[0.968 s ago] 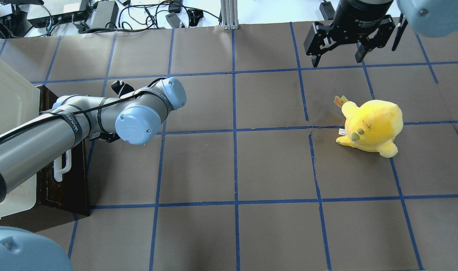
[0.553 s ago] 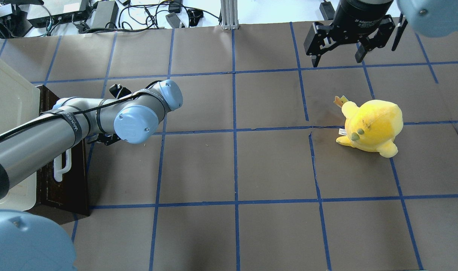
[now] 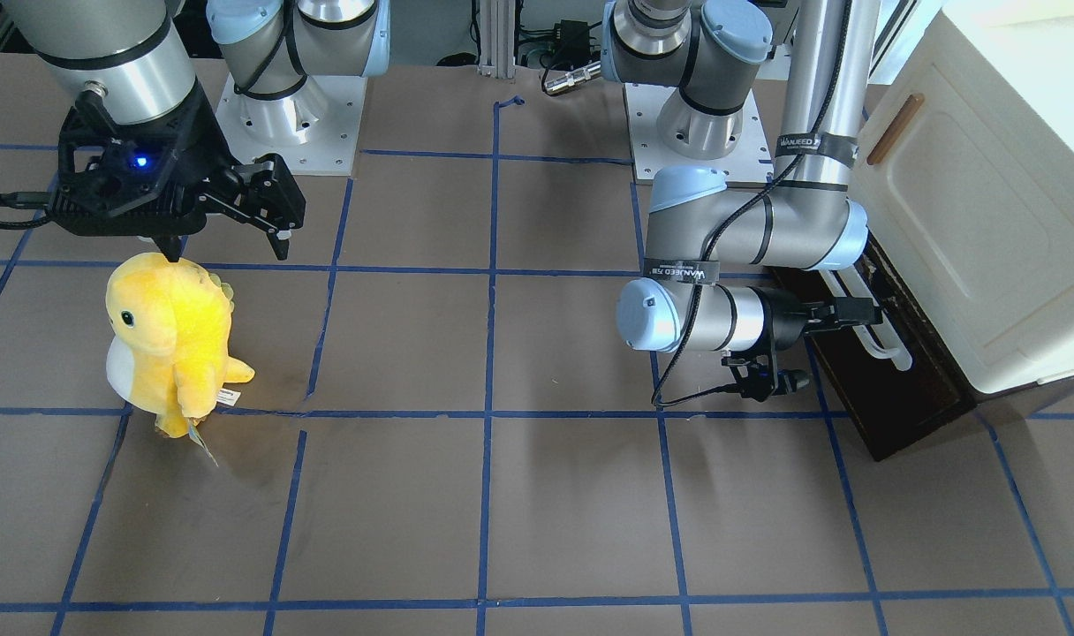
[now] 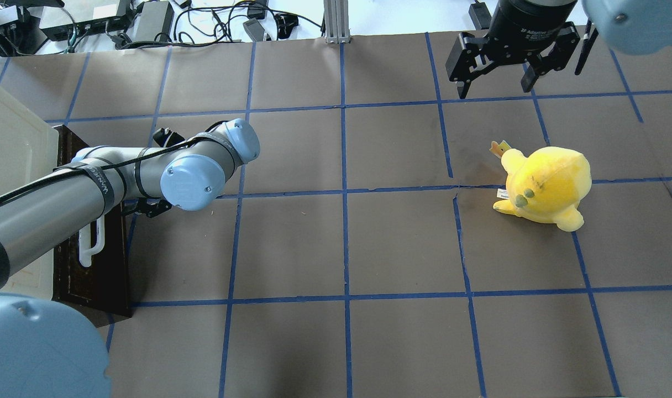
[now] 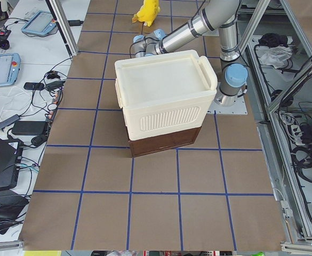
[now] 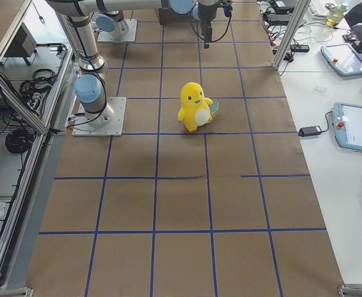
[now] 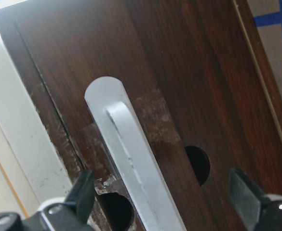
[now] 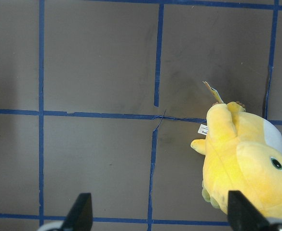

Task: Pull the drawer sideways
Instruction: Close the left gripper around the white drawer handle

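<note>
left gripper (image 7: 162,195), lower edge of the wrist view: fingers apart, straddling long white bar handle (image 7: 131,159) | dark brown wooden drawer (image 4: 101,265), overhead far left, under cream-white plastic cabinet (image 4: 15,138) | I'd push in until the bar sits deep, clamp squarely, pull straight sideways | right gripper (image 4: 494,85), overhead upper right: fingers apart, empty

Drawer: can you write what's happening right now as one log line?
left gripper: open, fingers either side of white handle | drawer: handle not gripped | right gripper: open, hovering near plush toy
</note>
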Controlling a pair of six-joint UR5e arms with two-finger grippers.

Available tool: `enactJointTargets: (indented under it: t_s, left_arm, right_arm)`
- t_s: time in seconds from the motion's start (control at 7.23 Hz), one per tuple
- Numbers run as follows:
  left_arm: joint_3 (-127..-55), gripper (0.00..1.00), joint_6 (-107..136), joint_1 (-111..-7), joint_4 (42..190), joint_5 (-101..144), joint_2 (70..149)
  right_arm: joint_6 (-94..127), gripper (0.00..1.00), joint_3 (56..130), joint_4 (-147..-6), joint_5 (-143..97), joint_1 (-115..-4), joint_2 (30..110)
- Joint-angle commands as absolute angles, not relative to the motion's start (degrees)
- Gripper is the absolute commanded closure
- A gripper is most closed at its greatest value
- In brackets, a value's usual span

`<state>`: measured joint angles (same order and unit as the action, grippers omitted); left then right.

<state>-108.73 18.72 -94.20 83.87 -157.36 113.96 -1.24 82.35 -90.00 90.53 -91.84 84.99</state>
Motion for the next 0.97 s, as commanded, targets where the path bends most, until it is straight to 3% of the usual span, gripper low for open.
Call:
enactJointTargets:
  t_s: [0.0, 0.83]
  left_arm:
    - [-108.9, 0.10, 18.6, -93.8, 83.8, -157.4, 114.1]
    - [-109.0, 0.31, 18.4, -93.7, 83.8, -157.5, 113.8]
  right_arm:
    - [-1.3, 0.00, 82.4, -90.0, 90.5, -91.8, 85.0]
    - [-1.2, 0.00, 82.4, -90.0, 90.5, -91.8, 85.0]
